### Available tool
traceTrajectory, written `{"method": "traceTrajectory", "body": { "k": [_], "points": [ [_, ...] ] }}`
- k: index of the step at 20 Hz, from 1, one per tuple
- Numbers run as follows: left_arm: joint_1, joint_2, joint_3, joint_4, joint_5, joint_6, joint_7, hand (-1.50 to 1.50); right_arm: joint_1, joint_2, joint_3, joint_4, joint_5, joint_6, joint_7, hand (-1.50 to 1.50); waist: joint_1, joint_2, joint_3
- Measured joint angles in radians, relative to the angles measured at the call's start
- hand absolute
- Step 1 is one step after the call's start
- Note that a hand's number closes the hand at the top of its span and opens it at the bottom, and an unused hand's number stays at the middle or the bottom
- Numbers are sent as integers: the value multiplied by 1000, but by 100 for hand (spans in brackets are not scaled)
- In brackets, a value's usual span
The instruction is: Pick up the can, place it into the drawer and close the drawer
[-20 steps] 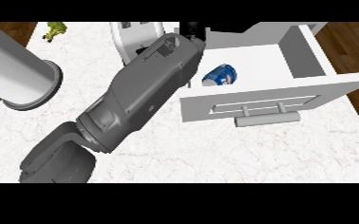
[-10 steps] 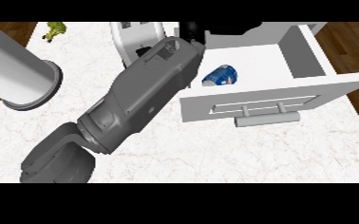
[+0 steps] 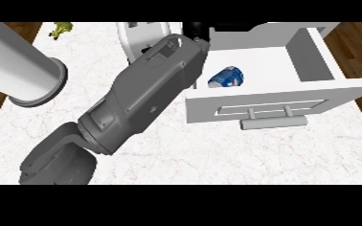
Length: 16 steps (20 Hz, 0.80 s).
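The can (image 3: pixel 227 77) is lying on its side in the open drawer (image 3: pixel 311 57), blue label unreadable. The hand (image 3: pixel 194 29) is hovering just beside it; I cannot tell how its fingers are set.

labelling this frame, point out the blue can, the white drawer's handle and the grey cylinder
blue can (image 3: pixel 227 76), head view, its side wall
white drawer's handle (image 3: pixel 274 122), head view, middle of the bar
grey cylinder (image 3: pixel 25 69), head view, its side
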Motion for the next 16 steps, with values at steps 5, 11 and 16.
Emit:
{"method": "traceTrajectory", "body": {
  "k": [5, 11, 16],
  "points": [
    [-1, 0, -15, -23, 20, 21, -36, -150, -60, -1, 94, -45, 219, 1, -29, -150, 16, 0, 0],
    [-15, 0, -11, -35, 42, 24, -14, -150, -163, 6, 258, 12, 529, -44, -69, -150, 47, -4, -1],
    [-7, 0, -8, -47, 42, 32, -2, -150, -279, 9, 412, 136, 788, -129, -99, -150, 69, -8, -1]
  ]
}}
